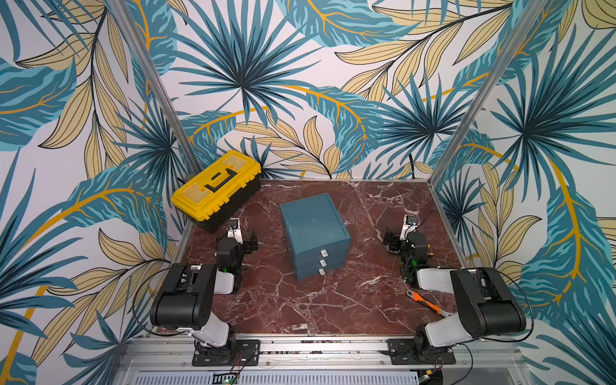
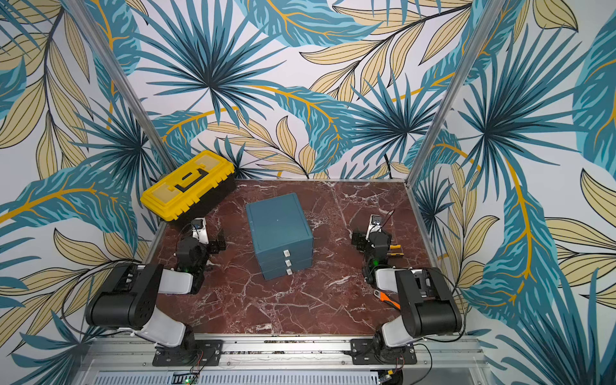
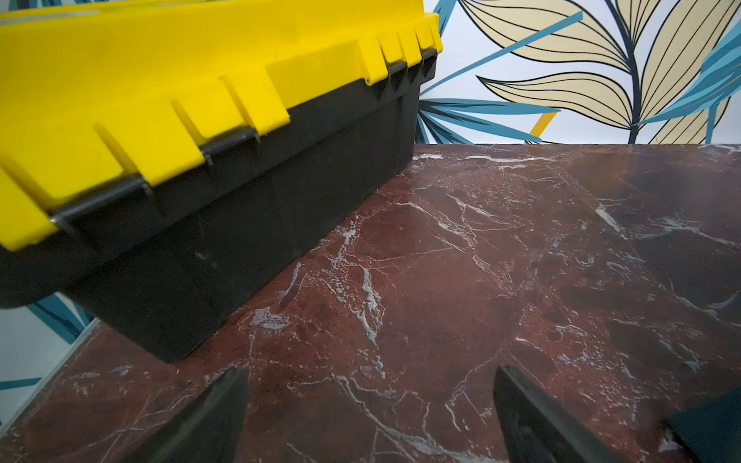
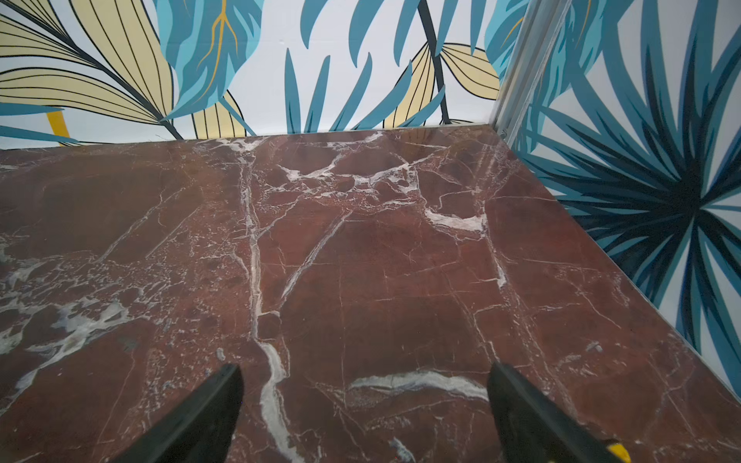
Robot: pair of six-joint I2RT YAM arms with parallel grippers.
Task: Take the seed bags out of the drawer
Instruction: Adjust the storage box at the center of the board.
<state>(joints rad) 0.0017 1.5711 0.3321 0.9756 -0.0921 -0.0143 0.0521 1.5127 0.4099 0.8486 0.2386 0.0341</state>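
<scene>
A blue drawer cabinet (image 1: 315,233) (image 2: 280,233) stands mid-table, its three drawers shut, each with a small white handle (image 1: 322,263). The seed bags are hidden; none shows in any view. My left gripper (image 1: 250,241) (image 2: 218,241) hovers to the left of the cabinet, open, with only bare marble between its fingers in the left wrist view (image 3: 369,373). A dark corner of the cabinet (image 3: 709,429) shows at that view's edge. My right gripper (image 1: 390,240) (image 2: 358,240) is to the right of the cabinet, open and empty (image 4: 365,368).
A yellow-lidded black toolbox (image 1: 216,185) (image 2: 186,185) (image 3: 180,100) sits at the back left, close to the left gripper. An orange-handled tool (image 1: 425,301) (image 2: 388,300) lies near the right arm's base. A small yellow-and-black item (image 2: 395,248) lies just right of the right gripper.
</scene>
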